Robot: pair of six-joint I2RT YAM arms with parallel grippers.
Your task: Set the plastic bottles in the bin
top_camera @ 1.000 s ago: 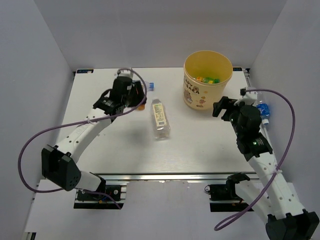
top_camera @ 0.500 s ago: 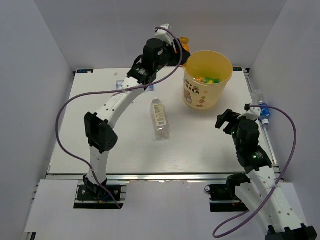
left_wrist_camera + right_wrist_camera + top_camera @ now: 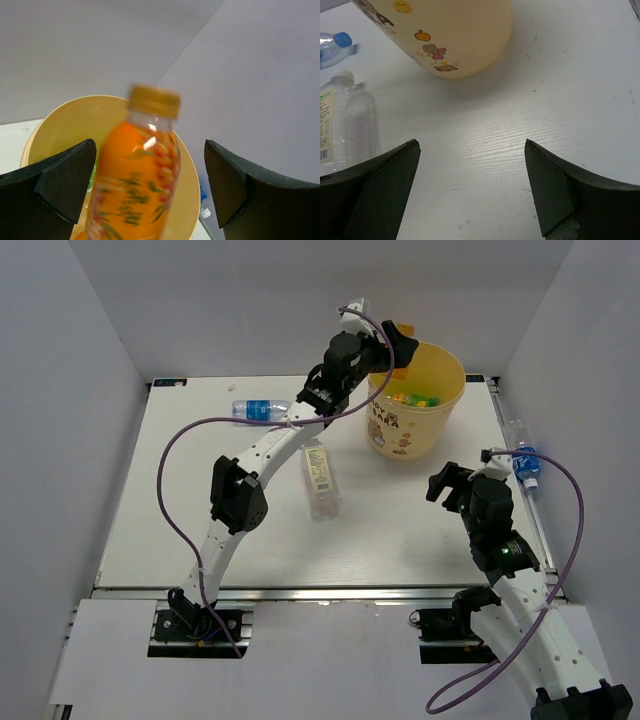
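Though the top view partly conceals it, the left wrist view shows one orange bottle [image 3: 135, 170], blurred, between the wide-spread fingers of the left hand [image 3: 150, 150], over the bin [image 3: 65, 107]. Right hand [image 3: 470, 150]: fingers spread, empty, above the tabletop [image 3: 545, 75]. Pale-label bottle [image 3: 320, 478]: lying mid-frame.

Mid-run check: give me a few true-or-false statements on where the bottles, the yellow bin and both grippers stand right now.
1. The short orange plastic bottle is over the opening of the round pale-yellow plastic bin, between the left gripper fingers. True.
2. The right gripper is shut on a bottle. False: it is open and empty, over the white table.
3. The clear bottle with the pale label lies on the table left of the bin. True.
4. The bin is empty. False: green and orange items lie inside.
5. A clear blue-labelled bottle lies at the table's right edge. True.
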